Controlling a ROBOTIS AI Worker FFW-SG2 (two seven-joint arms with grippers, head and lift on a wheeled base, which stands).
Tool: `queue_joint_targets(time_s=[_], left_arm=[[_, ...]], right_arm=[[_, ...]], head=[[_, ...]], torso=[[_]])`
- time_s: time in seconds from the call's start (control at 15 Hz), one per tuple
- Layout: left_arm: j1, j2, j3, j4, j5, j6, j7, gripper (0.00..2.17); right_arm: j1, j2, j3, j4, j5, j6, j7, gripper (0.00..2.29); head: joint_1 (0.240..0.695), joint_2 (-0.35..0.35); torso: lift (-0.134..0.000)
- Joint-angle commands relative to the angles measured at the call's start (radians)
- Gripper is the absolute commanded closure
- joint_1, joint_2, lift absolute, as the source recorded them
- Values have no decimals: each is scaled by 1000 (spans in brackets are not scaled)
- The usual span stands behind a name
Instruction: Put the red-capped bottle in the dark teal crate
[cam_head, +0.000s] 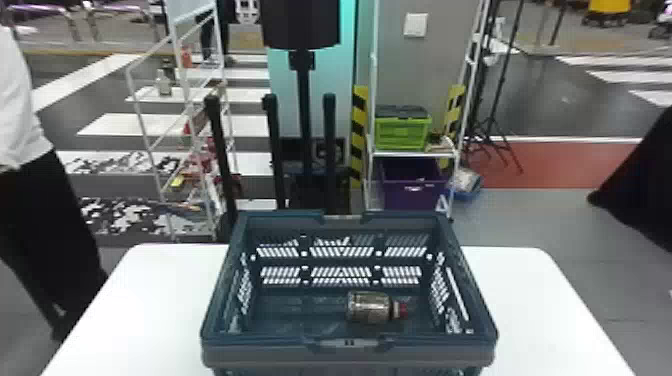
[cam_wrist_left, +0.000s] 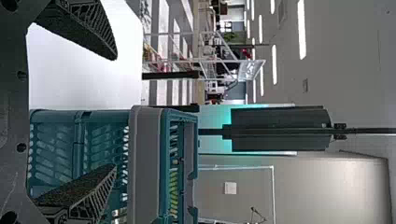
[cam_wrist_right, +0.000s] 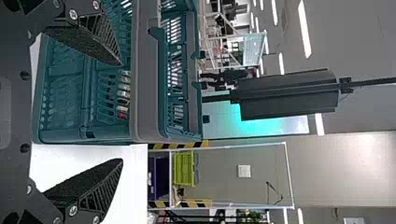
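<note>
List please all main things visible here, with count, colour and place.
Red-capped bottle: one, brownish, lying inside the crate
Crate: one, dark teal, on the table
Table: one, white, beneath the crate
Lidded box: one, green, on the right rack
Bin: one, purple, under that box
Racks: two, white, beyond the table
Cylinder on pole: one, black, beyond the crate
Grippers: two, black, left and right, both open and empty near the crate
</note>
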Motion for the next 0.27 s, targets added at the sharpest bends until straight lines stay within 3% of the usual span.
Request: queue_joint_targets(time_s=[0.0,0.2], left_arm=[[2,1,-5,-2,-2,0,0,63],[2,2,-11,-2,-6,0,0,63]], right_arm=[[0,-2,1,-1,-1,-3,0,154],[0,-2,0,1,-3,-3,0,154]], head=[[499,0],[499,0]], torso=[[0],[0]])
